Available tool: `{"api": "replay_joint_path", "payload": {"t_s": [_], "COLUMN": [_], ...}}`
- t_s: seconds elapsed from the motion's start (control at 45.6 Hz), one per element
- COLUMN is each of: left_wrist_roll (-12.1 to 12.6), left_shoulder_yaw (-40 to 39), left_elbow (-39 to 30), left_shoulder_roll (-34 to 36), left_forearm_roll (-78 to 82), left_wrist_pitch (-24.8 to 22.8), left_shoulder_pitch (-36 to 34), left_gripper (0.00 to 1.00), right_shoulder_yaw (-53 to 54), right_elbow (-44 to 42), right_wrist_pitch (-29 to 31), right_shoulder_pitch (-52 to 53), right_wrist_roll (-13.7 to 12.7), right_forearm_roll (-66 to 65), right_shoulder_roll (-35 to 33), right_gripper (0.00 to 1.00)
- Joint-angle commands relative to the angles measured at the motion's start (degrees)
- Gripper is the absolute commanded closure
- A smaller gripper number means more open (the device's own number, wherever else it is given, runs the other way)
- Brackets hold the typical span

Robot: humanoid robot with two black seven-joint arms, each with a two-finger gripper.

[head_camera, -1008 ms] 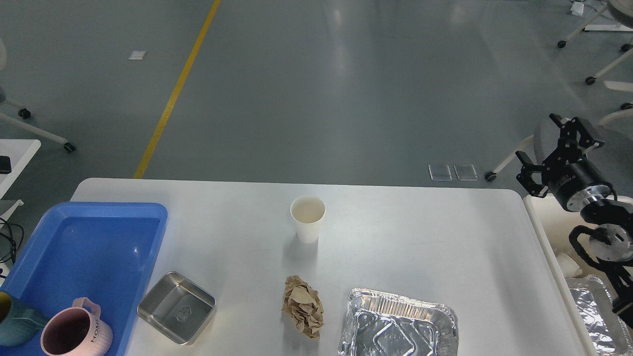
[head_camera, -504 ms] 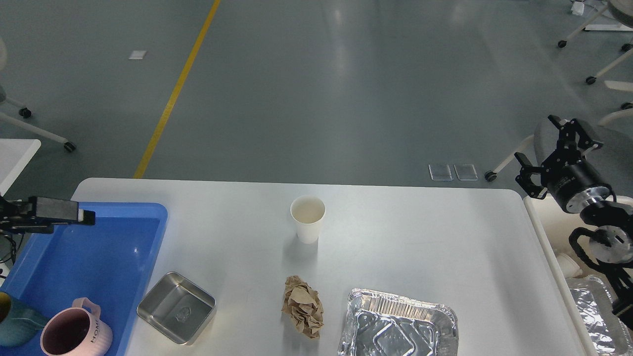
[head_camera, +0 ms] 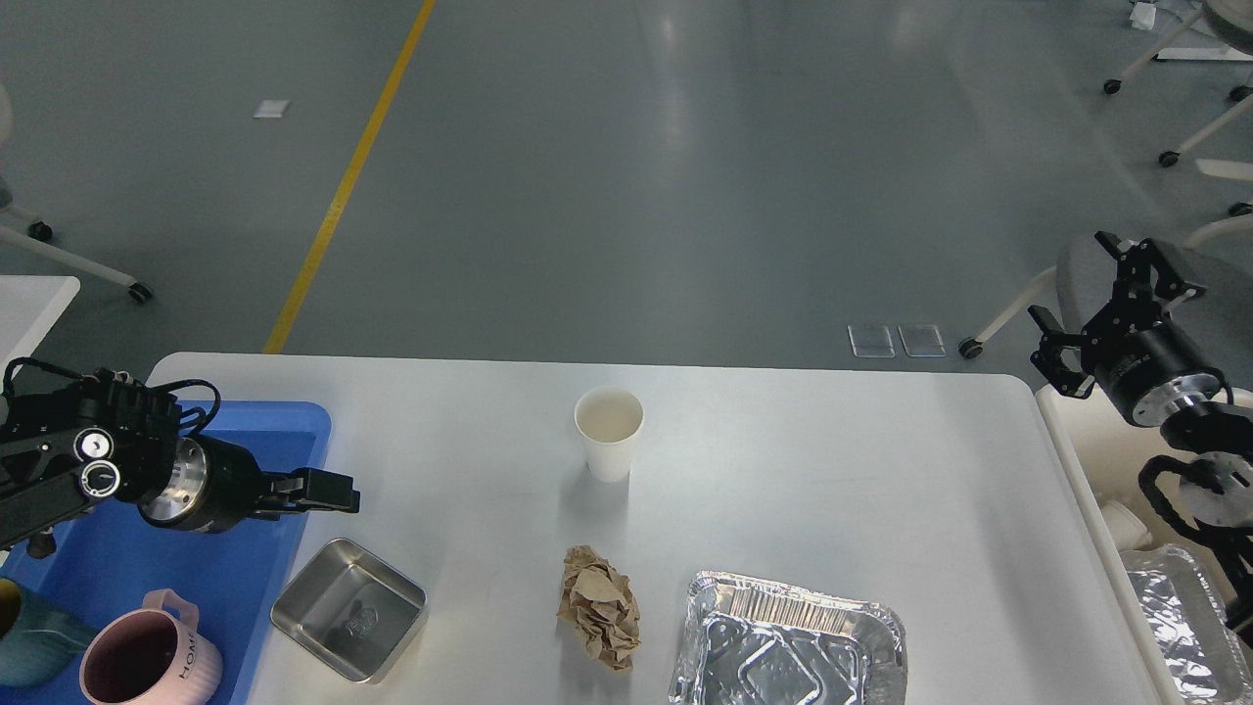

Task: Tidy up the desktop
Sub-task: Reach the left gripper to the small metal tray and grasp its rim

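Observation:
The white desktop holds a white paper cup at the middle, a crumpled brown paper ball, an empty foil tray at the front and a small square steel tin. My left gripper reaches in from the left over the blue tray's right edge, just above the steel tin and holding nothing I can see; its fingers overlap side-on. My right gripper hangs open and empty in the air beyond the desktop's far right corner.
A blue tray at the left holds a pink mug and a teal mug. A cream bin beside the right edge holds crumpled foil. Chairs on castors stand on the floor behind.
My left arm has come into view from the left and swung right and down, over the blue tray toward the steel tin. My right gripper has shifted slightly to the right.

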Motion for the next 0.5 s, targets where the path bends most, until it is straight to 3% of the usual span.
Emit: {"api": "replay_joint_path", "payload": {"t_s": [0.0, 0.372, 0.482], "left_wrist_roll": [0.5, 1.0, 3.7], "left_shoulder_yaw": [-0.1, 0.1, 0.1], "left_elbow": [0.0, 0.4, 0.9], "left_shoulder_roll": [-0.4, 2.4, 2.0], "left_forearm_roll": [0.0, 0.0, 0.1], "left_wrist_pitch": [1.6, -4.0, -4.0], "left_shoulder_pitch": [0.8, 1.0, 1.7], "left_gripper": [0.03, 0.03, 0.03], "right_shoulder_yaw": [0.0, -0.1, -0.1], "right_elbow": [0.0, -0.1, 0.0], "right_wrist_pitch": [0.0, 0.1, 0.0], "right_shoulder_pitch": [0.0, -0.2, -0.3], "right_wrist_roll": [0.0, 0.0, 0.0], "right_forearm_roll": [0.0, 0.0, 0.0], "right_shoulder_roll": [0.0, 0.2, 0.3], "right_gripper": [0.00, 0.00, 0.00]}}
